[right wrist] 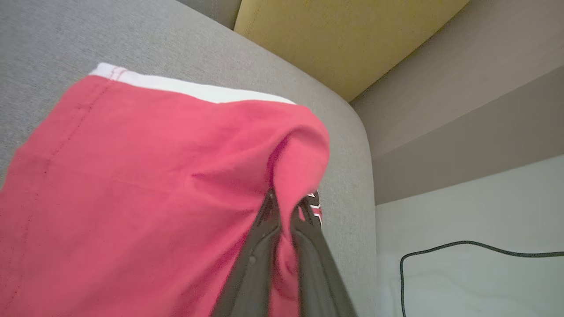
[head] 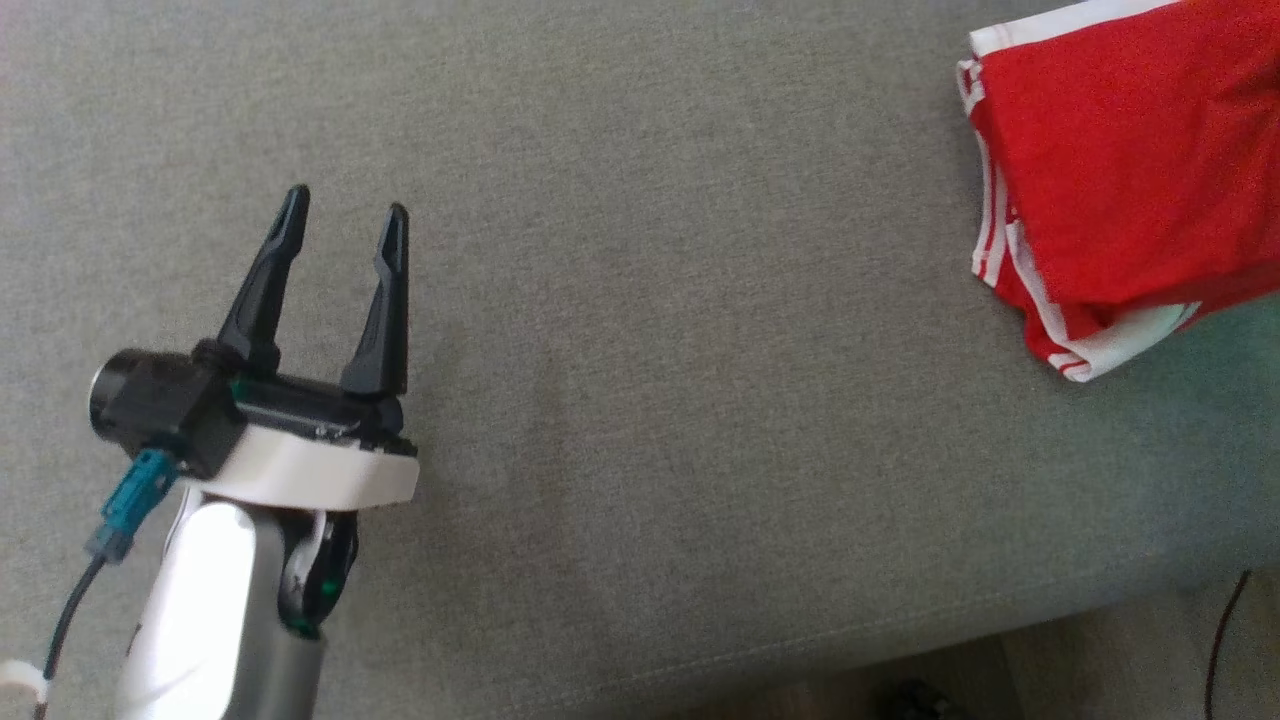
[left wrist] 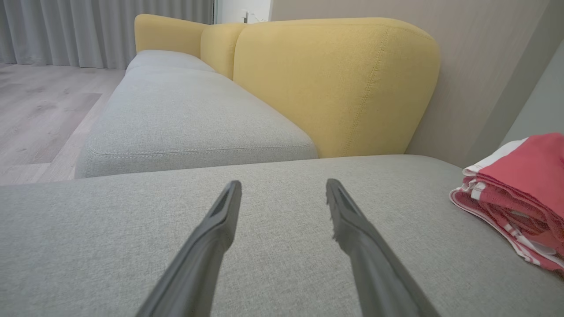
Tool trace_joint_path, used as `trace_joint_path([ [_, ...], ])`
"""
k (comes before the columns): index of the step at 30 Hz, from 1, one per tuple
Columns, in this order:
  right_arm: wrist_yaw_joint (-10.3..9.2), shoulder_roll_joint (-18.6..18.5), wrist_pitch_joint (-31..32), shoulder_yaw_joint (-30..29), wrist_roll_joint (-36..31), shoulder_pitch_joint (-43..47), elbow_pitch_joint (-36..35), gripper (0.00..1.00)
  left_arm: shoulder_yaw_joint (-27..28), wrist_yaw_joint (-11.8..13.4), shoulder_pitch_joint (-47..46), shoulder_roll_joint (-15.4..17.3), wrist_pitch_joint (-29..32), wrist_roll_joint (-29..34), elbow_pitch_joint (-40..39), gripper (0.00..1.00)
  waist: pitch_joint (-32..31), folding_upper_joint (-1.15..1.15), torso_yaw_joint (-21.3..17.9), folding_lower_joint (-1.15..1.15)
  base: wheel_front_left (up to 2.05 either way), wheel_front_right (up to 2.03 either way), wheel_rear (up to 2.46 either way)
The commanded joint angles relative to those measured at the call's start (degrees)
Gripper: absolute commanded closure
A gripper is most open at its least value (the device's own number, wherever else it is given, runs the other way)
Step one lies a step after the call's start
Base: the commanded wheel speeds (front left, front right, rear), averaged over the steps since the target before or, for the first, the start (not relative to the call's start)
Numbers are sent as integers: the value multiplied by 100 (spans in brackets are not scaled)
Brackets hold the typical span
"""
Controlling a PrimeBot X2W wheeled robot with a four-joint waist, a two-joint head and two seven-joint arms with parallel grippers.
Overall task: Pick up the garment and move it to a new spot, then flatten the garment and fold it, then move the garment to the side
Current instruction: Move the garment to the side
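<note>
The garment [head: 1120, 170] is red with white trim and stripes, folded into a stack at the right end of the grey sofa seat [head: 680, 300]. The left wrist view has the garment [left wrist: 520, 193] at its right edge. My left gripper [head: 345, 215] hovers open and empty over the seat's left part, far from the cloth; its two fingers spread wide in its own view, left gripper [left wrist: 284, 187]. My right gripper [right wrist: 288, 200] is shut on a raised fold of the garment [right wrist: 141, 185], the red cloth pinched between its fingers.
Yellow backrest cushions [left wrist: 335, 83] rise behind the seat, and a second grey seat cushion [left wrist: 185, 127] lies further along. The seat's front edge [head: 800, 660] runs along the bottom, with floor below. A dark cable [right wrist: 476, 246] shows against the pale wall past the seat's end.
</note>
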Motion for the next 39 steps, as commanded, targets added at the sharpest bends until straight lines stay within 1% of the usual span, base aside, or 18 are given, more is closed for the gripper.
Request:
trace_joint_path([
  [1,37,-98,31,-101,-72,88,-141,100,226,-34,-206,54,-29,53,-222,0,49,0,17,0,0,0,0],
  [5,37,307,94,-587,-423,201,163,100,235,-77,-294,29,-29,51,-216,0,166,0,50,0,0,0,0],
  [11,37,1190,131,-1349,-1185,398,429,100,236,-131,-370,-14,-29,45,-180,0,248,0,107,0,0,0,0],
  [14,37,1599,22,-1665,-1430,466,523,100,245,-152,-384,-32,-29,38,-167,0,265,0,133,0,0,0,0],
  [15,37,1726,-54,-1764,-1482,481,552,97,246,-158,-388,-39,-29,36,-158,0,266,0,144,0,0,0,0],
  [16,37,1841,-124,-1861,-1528,496,588,71,249,-163,-390,-45,-29,34,-150,0,263,0,153,0,0,0,0],
  [17,37,1929,-195,-1945,-1587,511,630,28,250,-168,-392,-52,-29,32,-143,0,259,0,164,0,0,0,0],
  [18,37,2025,-300,-2016,-1606,512,653,0,250,-173,-392,-58,-29,33,-136,0,252,0,174,0,0,0,0],
  [24,37,2364,-1038,-2248,-1805,449,706,0,304,-192,-327,-69,-29,38,-68,0,105,0,182,0,0,0,0],
  [26,37,2435,-1385,-2353,-1858,392,701,0,301,-197,-282,-83,-29,43,-30,0,13,0,200,0,0,0,0],
  [29,37,2671,-1949,-2392,-1930,366,548,0,298,-202,-190,-101,-29,56,44,0,-178,0,235,0,0,0,0],
  [34,37,3234,-2682,-2059,-1867,664,-29,0,289,-189,5,-134,-29,125,176,0,-535,0,377,0,0,0,0],
  [36,37,3415,-2870,-1854,-1776,863,-242,0,315,-169,83,-143,-29,139,219,0,-674,0,459,0,0,0,0],
  [37,37,3550,-3016,-1647,-1709,1079,-427,0,348,-148,160,-148,-29,152,265,0,-814,0,554,0,0,0,0],
  [39,37,3636,-3119,-1436,-1618,1283,-532,0,389,-109,244,-150,-29,169,290,0,-936,0,657,0,0,0,0],
])
